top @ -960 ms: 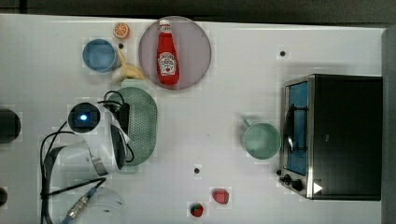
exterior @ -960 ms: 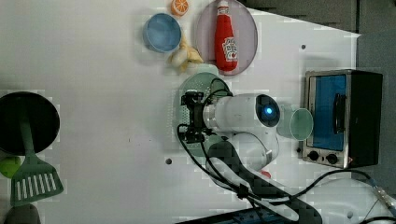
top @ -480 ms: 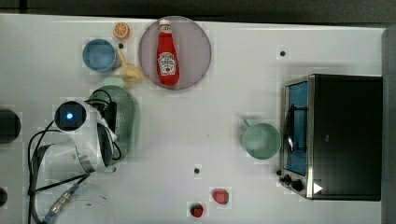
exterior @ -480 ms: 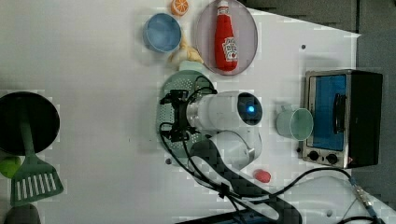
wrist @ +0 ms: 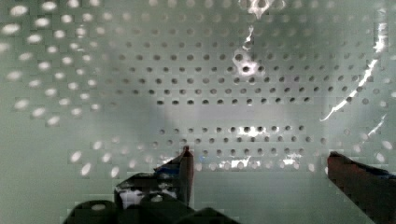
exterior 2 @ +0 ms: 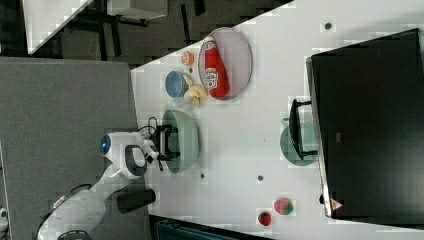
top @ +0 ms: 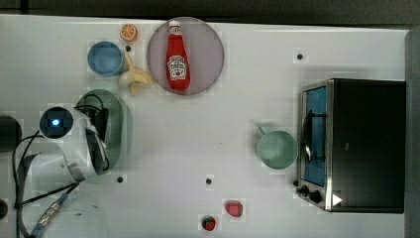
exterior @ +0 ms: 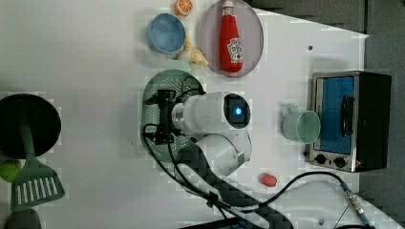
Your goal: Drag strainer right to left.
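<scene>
Covering much of strainer point(top: 119, 124): arm point(top: 74, 148)

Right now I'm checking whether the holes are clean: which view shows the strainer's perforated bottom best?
The wrist view: the strainer's rows of small holes show close up, beyond the open end effector. In the top view and left view the arm covers much of it; the right view shows it side-on.

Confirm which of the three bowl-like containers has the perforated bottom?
The strainer, the big pale-green oval under the claw. The blue cup and handled green cup are solid.
</scene>
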{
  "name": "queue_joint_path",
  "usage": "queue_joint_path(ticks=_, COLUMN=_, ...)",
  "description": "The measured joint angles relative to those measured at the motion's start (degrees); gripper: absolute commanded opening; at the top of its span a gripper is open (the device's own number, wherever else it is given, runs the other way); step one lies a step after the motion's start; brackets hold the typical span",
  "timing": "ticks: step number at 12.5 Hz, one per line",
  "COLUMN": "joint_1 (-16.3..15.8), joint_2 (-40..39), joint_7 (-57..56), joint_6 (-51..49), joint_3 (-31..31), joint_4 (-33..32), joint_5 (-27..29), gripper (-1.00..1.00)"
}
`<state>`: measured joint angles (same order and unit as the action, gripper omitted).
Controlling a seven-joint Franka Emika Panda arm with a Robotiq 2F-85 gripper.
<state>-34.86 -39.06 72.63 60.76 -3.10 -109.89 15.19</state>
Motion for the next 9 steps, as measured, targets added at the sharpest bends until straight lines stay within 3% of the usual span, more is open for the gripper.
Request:
queue_joint_path(ticks=3, joint_1=-2.3, joint_2=-1.8, joint_7=0.0, joint_6=0.7, joint_3=-0.8, joint_4=4.0, joint_5=0.0, gripper=1.00)
queue_joint_path(ticks=9, joint_1=-6.4, joint_2=0.3, joint_7=-2.7, joint_6=-6.0, joint_3=1.2, joint_4=3.0, joint_5=-1.1, gripper=1.00)
